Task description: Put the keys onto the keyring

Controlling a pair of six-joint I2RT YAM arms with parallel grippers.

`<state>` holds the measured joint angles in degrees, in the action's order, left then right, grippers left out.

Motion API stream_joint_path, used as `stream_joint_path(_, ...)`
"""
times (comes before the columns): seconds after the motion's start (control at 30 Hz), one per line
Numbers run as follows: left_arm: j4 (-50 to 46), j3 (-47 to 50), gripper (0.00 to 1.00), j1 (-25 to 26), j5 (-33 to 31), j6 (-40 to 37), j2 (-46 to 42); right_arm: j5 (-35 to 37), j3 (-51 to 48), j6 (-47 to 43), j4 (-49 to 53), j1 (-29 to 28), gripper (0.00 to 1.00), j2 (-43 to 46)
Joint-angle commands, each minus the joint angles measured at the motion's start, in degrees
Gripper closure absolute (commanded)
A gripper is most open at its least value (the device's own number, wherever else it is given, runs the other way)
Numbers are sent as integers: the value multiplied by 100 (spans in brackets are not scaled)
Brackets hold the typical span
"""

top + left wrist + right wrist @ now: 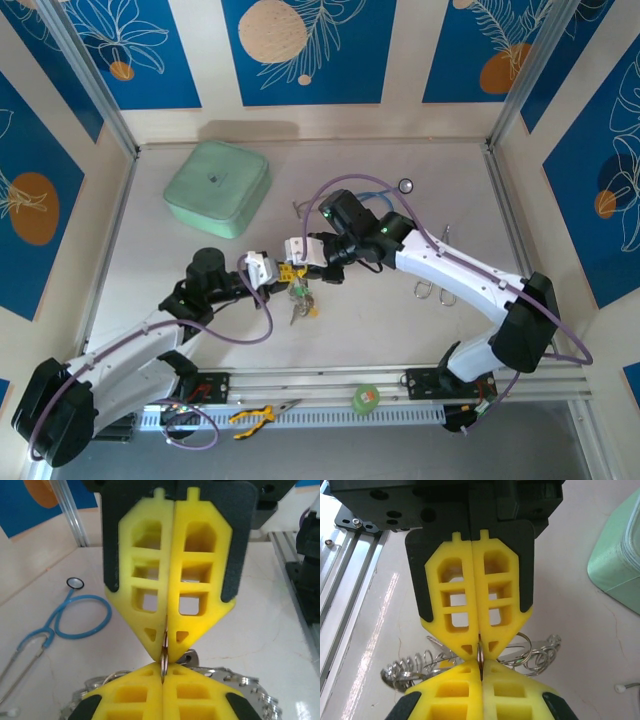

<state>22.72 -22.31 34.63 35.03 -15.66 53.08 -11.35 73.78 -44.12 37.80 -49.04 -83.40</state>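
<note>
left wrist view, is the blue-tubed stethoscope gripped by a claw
No, the blue-tubed stethoscope lies loose on the white table off to one side, while the left claw and right claw pinch the thin silver keyring.

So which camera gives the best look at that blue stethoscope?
The left wrist view: the stethoscope lies in the open, blue loop, round chest piece and metal ear tubes plain. In the top view it is small, partly behind the right arm. The right wrist view catches a white tip, perhaps an earpiece.
</note>
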Motion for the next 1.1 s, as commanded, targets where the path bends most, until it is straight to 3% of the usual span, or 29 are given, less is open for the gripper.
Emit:
stream_joint_path(0.0,145,-178,100,36,190,-66,-46,-478,-7,146,-308,44,97,152)
stream_joint_path(0.07,276,-85,100,41,198,-20,-143,-924,-452,600,-910,387,76,451)
stream_joint_path(0.1,401,-16,100,43,204,41,-179,-1189,-648,826,-1142,585,71,575)
stream_joint_path(0.17,814,160,100,39,239,212,-255,-1688,-1018,1255,-1544,880,68,770)
stream_joint_path(0.33,1763,471,100,42,283,595,-231,-1992,-1447,1621,-2014,917,63,880)
stream_joint_path(0.8,1763,499,100,44,216,582,-226,-2170,-1399,1709,-1914,809,67,668)
stream_joint_path(0.93,1806,499,100,39,242,591,-218,-2016,-1333,1714,-1852,783,77,564)
stream_joint_path(1.07,1812,508,100,43,270,600,-220,-1936,-1286,1709,-1770,790,93,518)
